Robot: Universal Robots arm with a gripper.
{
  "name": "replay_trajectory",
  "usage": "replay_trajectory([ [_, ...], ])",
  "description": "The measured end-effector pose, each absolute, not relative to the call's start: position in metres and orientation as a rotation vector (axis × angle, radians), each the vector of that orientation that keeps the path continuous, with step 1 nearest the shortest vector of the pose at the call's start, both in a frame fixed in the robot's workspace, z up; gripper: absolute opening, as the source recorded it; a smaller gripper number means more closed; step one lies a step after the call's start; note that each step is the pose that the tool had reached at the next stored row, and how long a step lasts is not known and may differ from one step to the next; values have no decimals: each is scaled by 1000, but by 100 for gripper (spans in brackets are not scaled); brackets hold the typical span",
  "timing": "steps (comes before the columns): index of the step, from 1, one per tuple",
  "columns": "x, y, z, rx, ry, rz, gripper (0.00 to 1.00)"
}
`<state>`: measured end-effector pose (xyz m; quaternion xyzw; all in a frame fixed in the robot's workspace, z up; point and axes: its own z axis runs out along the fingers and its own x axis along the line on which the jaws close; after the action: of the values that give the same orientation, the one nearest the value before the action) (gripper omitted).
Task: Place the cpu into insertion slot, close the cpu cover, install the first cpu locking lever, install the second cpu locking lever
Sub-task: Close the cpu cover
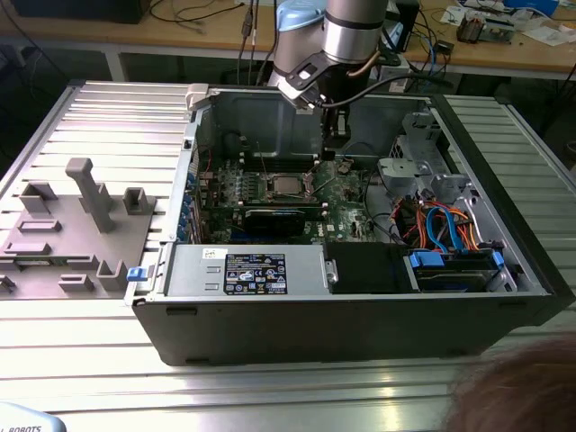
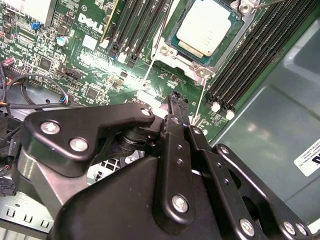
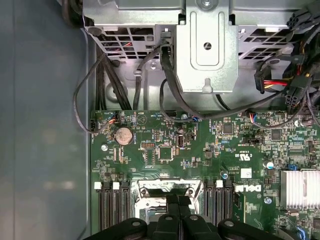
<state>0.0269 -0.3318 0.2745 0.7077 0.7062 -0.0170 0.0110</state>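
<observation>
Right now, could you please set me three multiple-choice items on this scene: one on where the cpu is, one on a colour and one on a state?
1. Where is the cpu?
A) on the grey tray
B) in the insertion slot
C) among the blue cables

2. What colour is the circuit board?
A) green
B) red
C) white

3. How is the computer case?
A) shut by a side panel
B) standing upright
C) lying on its side, open

Answers:
1 B: in the second wrist view its silver top sits inside the socket's metal rim.
2 A: both wrist views show it green.
3 C: the exterior view looks straight into its inside.
</observation>
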Motion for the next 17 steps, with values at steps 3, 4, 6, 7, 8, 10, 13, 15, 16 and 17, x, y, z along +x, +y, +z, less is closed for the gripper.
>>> replay_trajectory([
  [3, 28, -332, 274, 2208, 2203, -53, 11],
  [4, 28, -332, 274, 2208, 2203, -53, 11],
  [6, 29, -332, 274, 2208, 2203, -53, 11],
  [7, 29, -332, 274, 2208, 2203, -53, 11],
  [8, 30, -332, 274, 2208, 2203, -53, 11],
  [10, 31, -332, 273, 2208, 2203, -53, 11],
  [13, 34, -332, 273, 2208, 2203, -53, 11],
  [15, 37, -332, 273, 2208, 2203, -53, 11],
  [16, 37, -332, 273, 2208, 2204, -53, 11],
  [17, 38, -332, 273, 2208, 2203, -53, 11],
])
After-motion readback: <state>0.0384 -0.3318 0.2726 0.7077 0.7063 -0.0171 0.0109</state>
